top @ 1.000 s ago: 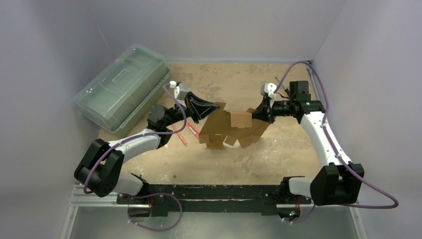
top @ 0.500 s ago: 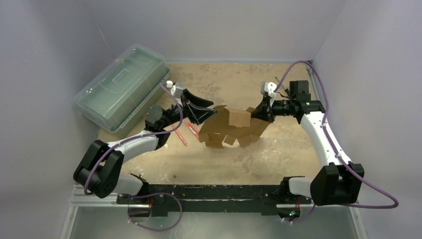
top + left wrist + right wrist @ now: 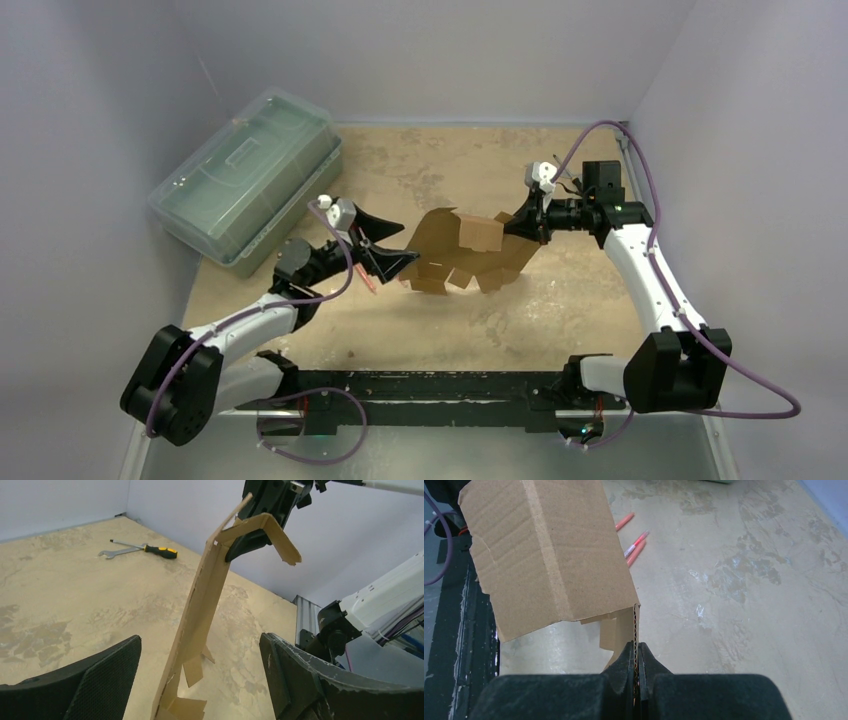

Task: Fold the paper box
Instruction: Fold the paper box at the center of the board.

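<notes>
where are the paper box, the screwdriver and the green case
paper box (image 3: 447, 250), top view, on its broad middle panel
screwdriver (image 3: 161, 552), left wrist view, on its yellow and black handle
green case (image 3: 245, 165), top view, on its lid

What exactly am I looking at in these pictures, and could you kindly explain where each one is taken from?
These are two robot arms bolted at the near edge of a table, each ending in a two-finger gripper. The wide picture comes from a fixed camera above and behind them; the other two come from cameras on the wrists, looking along each gripper's fingers. The right gripper pinches an edge of a brown cardboard box, not yet folded, and holds it up. The left gripper is open, its fingers on either side of the box without touching it. On the table lie a green case, red pens, a screwdriver and a wrench.
</notes>
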You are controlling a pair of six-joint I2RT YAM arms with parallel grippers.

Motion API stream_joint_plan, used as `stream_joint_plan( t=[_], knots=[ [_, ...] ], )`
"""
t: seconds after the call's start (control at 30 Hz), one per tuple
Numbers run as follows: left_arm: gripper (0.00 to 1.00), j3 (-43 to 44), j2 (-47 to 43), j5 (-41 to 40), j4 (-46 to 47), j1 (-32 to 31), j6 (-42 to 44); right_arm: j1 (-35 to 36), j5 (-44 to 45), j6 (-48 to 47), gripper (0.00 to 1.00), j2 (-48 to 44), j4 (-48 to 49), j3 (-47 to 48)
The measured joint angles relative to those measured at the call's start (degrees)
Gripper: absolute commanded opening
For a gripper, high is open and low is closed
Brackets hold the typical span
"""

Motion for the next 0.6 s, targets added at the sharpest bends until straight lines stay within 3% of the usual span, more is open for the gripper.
stream_joint_plan(
  t=[0.2, 0.4, 0.6],
  knots=[
    [0.88, -0.2, 1.6, -4.1, -3.3, -4.0, 8.9, 0.0, 0.0, 0.5, 0.00, 0.0, 0.4, -0.2],
    [0.79, 3.5, 5.7, -8.9, -8.9, -6.8, 17.2, 0.0, 0.0, 0.6, 0.00, 0.0, 0.7, -0.3],
    [0.51, 6.8, 10.3, -10.3, -9.0, -6.8, 20.4, 0.0, 0.0, 0.6, 0.00, 0.0, 0.8, -0.3]
  ],
)
